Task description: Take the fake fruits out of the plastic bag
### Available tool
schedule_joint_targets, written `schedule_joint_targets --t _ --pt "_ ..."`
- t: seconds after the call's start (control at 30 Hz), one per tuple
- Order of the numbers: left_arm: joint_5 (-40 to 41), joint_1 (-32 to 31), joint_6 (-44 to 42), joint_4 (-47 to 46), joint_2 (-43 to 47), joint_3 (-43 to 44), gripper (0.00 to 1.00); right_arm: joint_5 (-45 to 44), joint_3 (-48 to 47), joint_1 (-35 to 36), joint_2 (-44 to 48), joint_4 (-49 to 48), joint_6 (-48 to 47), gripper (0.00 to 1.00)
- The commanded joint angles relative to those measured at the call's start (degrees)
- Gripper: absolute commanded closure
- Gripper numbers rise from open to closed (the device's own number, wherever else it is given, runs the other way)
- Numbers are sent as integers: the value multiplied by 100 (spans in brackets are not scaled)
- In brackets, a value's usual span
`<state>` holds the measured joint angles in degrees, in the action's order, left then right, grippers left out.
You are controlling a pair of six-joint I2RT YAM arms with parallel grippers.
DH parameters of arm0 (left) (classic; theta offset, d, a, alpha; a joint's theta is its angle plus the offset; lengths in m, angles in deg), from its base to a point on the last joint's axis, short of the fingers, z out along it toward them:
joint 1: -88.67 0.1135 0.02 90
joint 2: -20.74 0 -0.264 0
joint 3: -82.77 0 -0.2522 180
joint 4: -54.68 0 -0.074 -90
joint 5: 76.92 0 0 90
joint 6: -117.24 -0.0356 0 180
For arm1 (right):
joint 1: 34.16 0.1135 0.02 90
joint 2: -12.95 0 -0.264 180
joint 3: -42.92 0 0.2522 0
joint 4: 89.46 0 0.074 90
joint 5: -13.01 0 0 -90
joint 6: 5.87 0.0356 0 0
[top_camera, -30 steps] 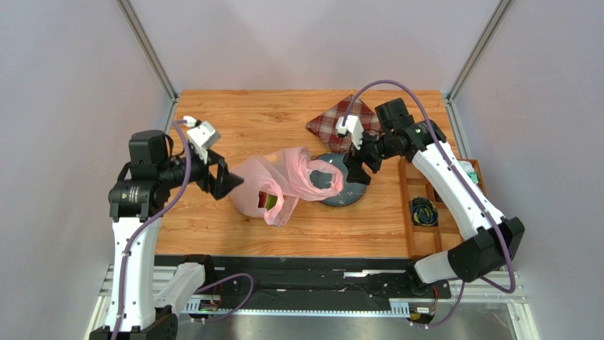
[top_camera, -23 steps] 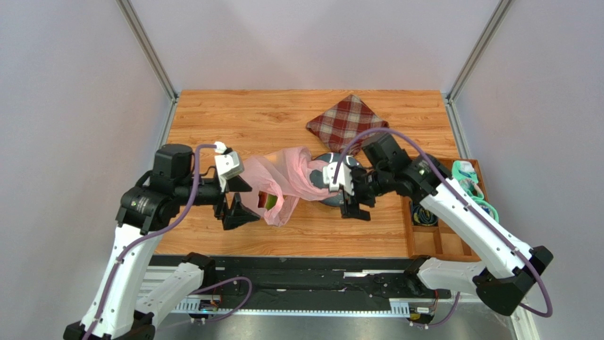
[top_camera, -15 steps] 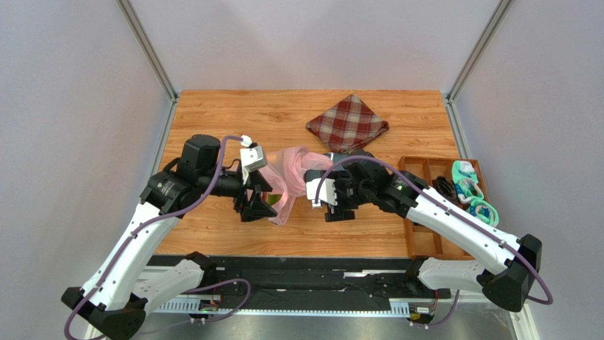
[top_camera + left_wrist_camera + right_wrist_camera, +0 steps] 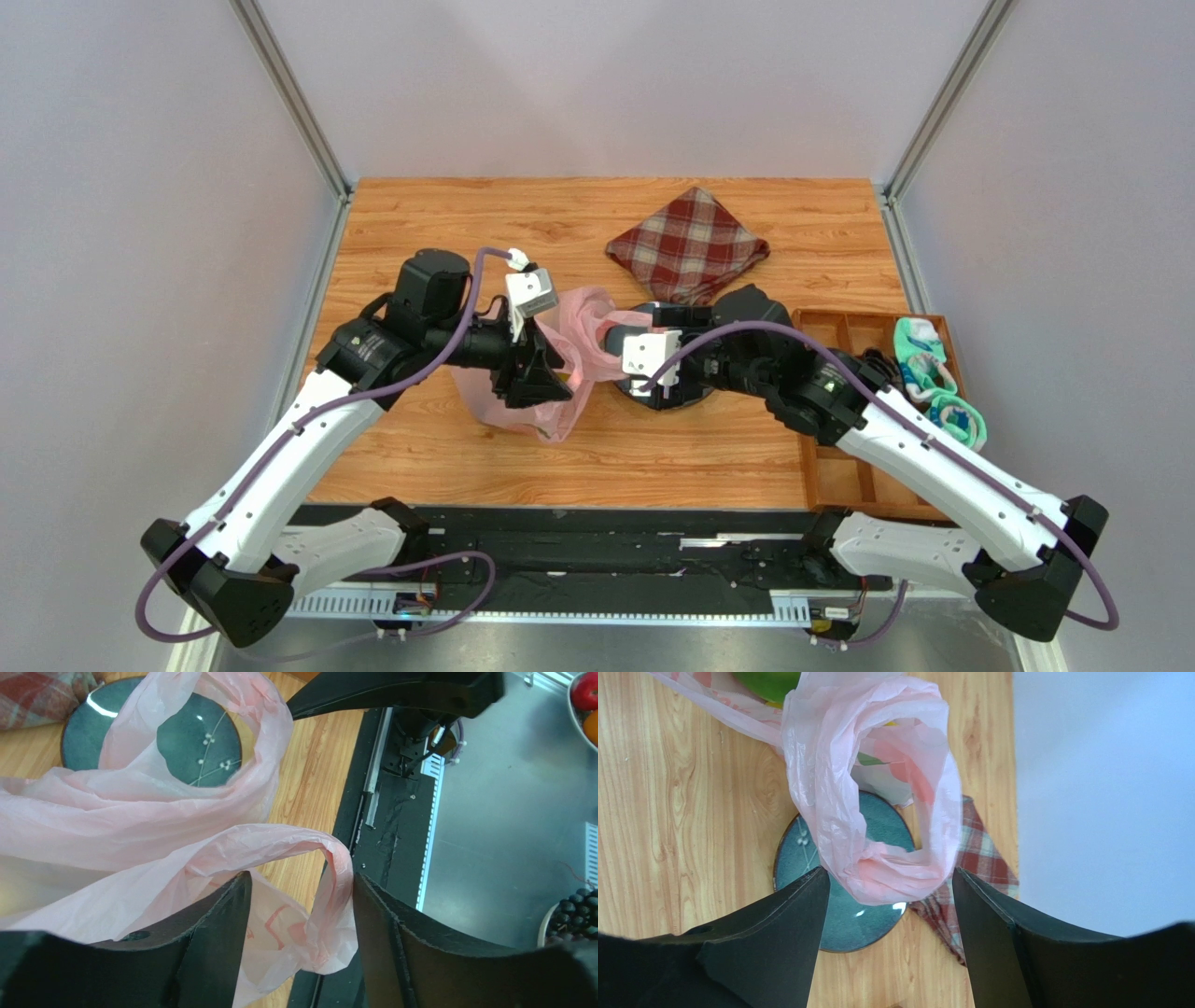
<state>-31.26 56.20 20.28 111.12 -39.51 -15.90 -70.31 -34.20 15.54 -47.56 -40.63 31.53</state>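
Since the wooden table (image 4: 463, 231) is carrying the whole job near its middle, I am reaching both arms inward over it. The pink plastic bag (image 4: 572, 367) is lying crumpled between my two wrists, with its body on bare wood and its handle end reaching over the dark teal plate (image 4: 189, 742). The red plaid cloth (image 4: 687, 245) is lying just beside the plate and is playing no part.

My left pincer (image 4: 300, 882) is standing partly open, its fingers straddling one handle loop (image 4: 335, 855). The film is brushing one finger but is not pinched. My right pincer (image 4: 889, 876) is likewise standing partly open, with the other handle loop (image 4: 878, 882) bunching in the gap between its fingers above the plate. As far as I can judge, nothing is clamped there either.

The fake fruits (image 4: 770, 680) are lying inside the bag. A green one is showing at the mouth in the right wrist view, with a sliver of yellow near it, and film is hiding the rest.

Step in hand, as I judge it: taking hold of both loops. The next move is calling for a firm pinch on each loop, then drawing the two apart to spread the mouth wide enough for the fruits to come out. Thin film is prone to slipping, so a full squeeze is needed before any pull.
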Motion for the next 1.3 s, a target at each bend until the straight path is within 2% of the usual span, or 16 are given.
schedule_joint_targets --t 0.0,0.13,0.23,0.53,0.63,0.67,0.7,0.77,0.8,0.83,0.9,0.93,1.0,1.13,1.17,1.27 --pt "214 -40 116 -330 57 90 46 88 130 14 136 -342 -391 29" --pt "355 -40 72 -172 197 11 62 518 165 14 22 -185 -576 27" --pt "443 -40 28 -137 259 -42 70 1202 157 14 -22 52 -795 26" --pt "672 -40 -51 -66 277 -148 81 2109 209 49 119 598 -1569 22" --pt "672 -23 -51 -102 259 -121 86 1883 402 58 -74 99 -1325 22" --pt "663 -14 -60 -93 251 -78 87 1733 455 49 -284 -391 -1219 22" --pt "724 12 -121 -32 224 -51 94 1549 551 49 -399 -709 -1035 23" --pt "943 39 -322 47 207 89 98 934 482 15 -759 -1350 -631 35" --pt "1423 48 -410 109 146 151 100 827 186 -47 -1204 -1397 -533 44" --pt "1706 126 -490 92 119 221 100 792 -61 -152 -1426 -1398 -419 67" --pt "2198 354 -753 39 -178 554 100 896 -588 -547 -2153 -1389 151 89" --pt "2288 616 -850 30 -319 738 100 975 -1287 -679 -2393 -1397 406 100" --pt "2629 977 -982 -13 -853 1476 100 1072 -2115 -1066 -2955 -1336 1089 100" --pt "2939 1514 -948 -154 -1813 3110 100 1073 -4471 -1409 -4265 -1152 1998 100" --pt "3009 1585 -939 -172 -1998 3835 100 1073 -5450 -1488 -4659 -1169 2182 100" --pt "3115 1656 -1131 -181 -2561 5225 100 959 -6930 -1576 -5249 -1292 2675 100"
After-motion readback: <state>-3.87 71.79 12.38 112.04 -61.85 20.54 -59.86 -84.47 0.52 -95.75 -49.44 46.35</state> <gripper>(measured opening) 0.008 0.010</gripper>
